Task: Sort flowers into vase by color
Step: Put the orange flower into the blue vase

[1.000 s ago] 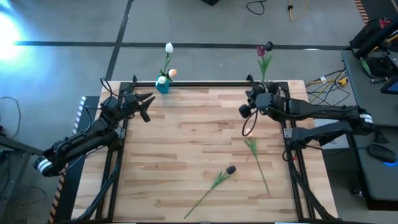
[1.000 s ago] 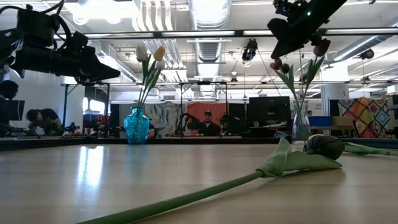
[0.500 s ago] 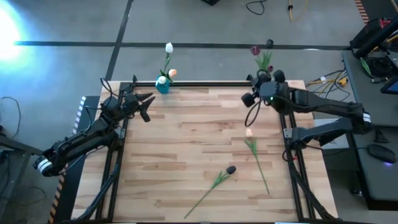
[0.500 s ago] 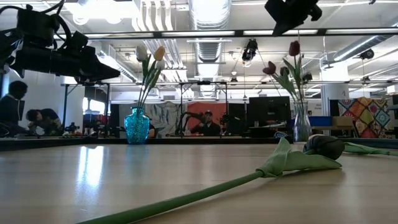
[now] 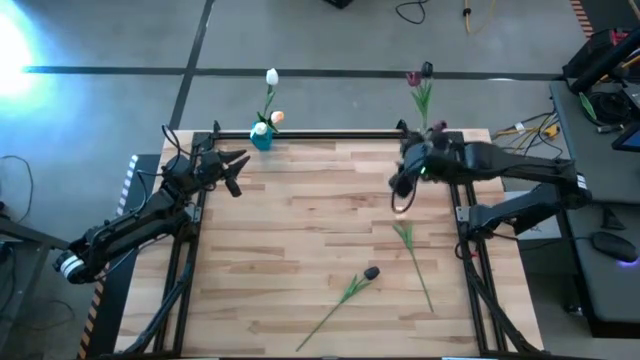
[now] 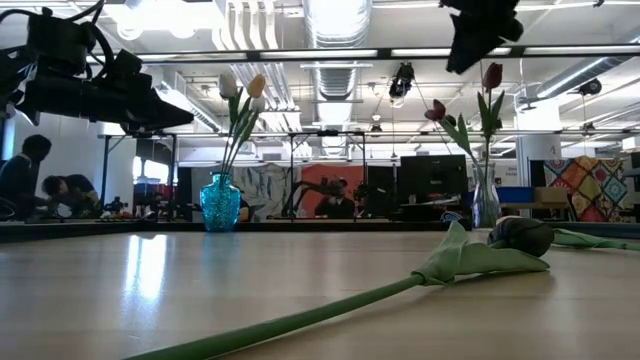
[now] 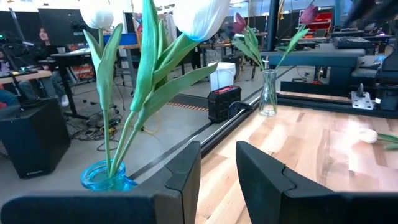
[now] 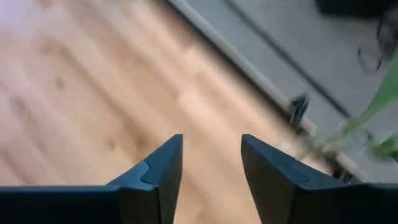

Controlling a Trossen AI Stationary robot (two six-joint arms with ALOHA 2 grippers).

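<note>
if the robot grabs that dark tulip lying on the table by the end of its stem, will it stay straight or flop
The dark tulip would probably droop: its stem is long and thin, with the head at the far end. The round head may roll if nudged. Gripping nearer the leaves likely holds it steadier. The right gripper, open and empty, is nearer than the left gripper.

Wooden table, two tulips lying, two vases
</note>
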